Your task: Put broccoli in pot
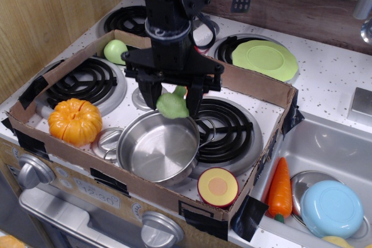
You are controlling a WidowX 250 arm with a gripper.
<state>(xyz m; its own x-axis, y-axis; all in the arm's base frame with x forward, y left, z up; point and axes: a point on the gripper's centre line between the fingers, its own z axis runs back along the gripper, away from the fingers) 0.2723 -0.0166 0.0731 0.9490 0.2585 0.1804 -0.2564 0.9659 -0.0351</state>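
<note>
No readable text, labels or numbers anywhere except "12:30" on the oven's front panel.

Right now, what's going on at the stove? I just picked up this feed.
The gripper is shut on the broccoli and holds it in the air just over the far rim of the pot, which sits empty inside the cardboard tray. The broccoli is not in the pot yet. The orange pumpkin sits to the pot's left, untouched, and a smooth green pear-shaped toy lies in the tray's back left corner.
</note>
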